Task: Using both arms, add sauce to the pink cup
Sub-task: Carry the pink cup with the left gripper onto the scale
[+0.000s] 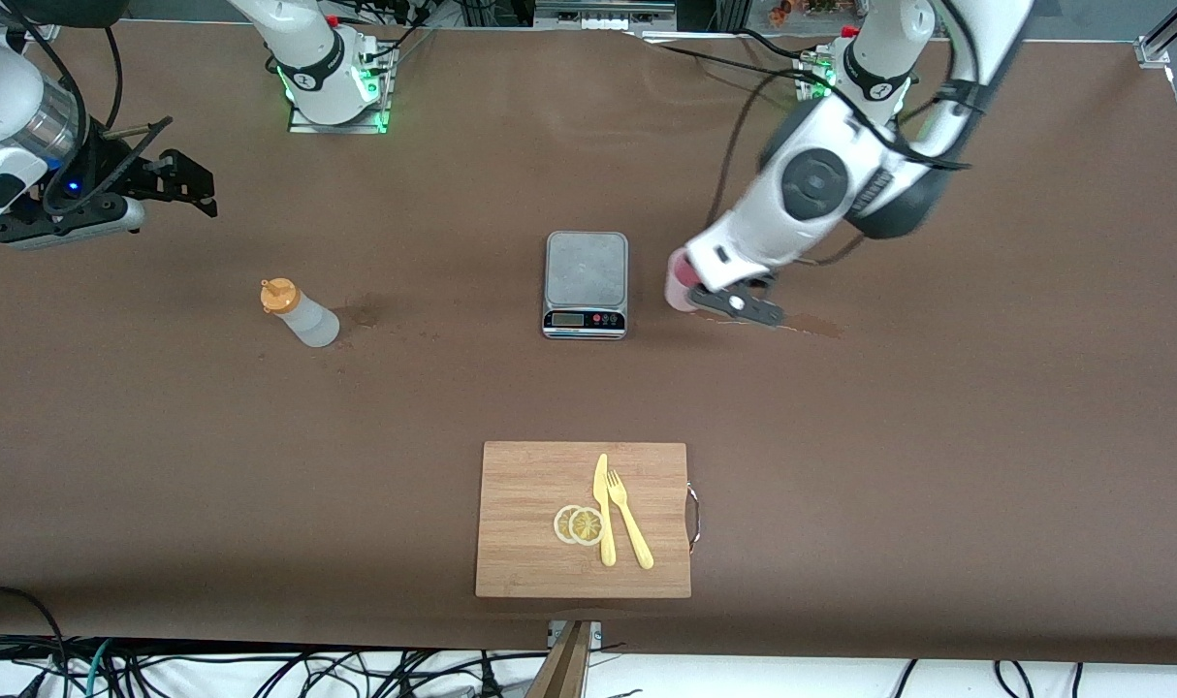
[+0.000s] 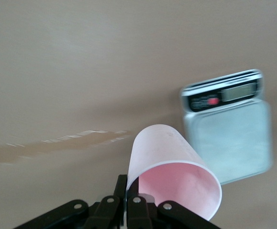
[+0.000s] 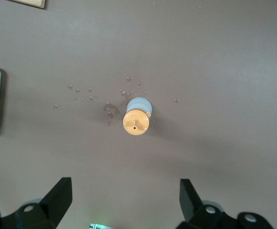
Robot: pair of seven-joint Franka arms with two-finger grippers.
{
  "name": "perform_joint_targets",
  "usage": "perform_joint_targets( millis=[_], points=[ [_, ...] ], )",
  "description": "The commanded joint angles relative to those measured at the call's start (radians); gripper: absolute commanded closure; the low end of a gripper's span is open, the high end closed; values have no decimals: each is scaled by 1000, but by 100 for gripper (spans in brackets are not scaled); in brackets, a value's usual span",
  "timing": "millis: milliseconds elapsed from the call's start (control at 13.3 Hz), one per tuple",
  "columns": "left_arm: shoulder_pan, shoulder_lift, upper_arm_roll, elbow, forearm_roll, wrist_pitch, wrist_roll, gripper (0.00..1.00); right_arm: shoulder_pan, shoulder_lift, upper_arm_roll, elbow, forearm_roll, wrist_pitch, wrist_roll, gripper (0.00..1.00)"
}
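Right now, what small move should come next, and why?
Probably the left gripper, shut on the pink cup's rim, should carry it onto the scale beside it. The sauce stands untouched, the open right gripper hanging above it.

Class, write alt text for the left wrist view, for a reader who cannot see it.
The left tool is shut on the rim of the pink cup, whose open mouth faces the camera. A silver kitchen scale with a dark display sits on the brown table beside the cup, and a pale streak marks the tabletop.
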Motion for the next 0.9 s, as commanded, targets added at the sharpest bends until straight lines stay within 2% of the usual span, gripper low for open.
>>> perform_joint_targets(
  millis=[0,225,751,826],
  points=[
    [-104,103,5,84,-15,52,-201,100,-4,-32,1,-24,6,5,-47,0],
    [-159,146,1,83,-9,120,-306,100,-5,-35,1,-30,8,7,-49,0],
    [-178,220,2,71,-4,154,-302,100,-39,-33,-2,-38,26,7,-192,0],
    [-176,224,2,71,-4,154,-296,67,-42,-33,-4,-38,28,7,-207,0]
  ],
)
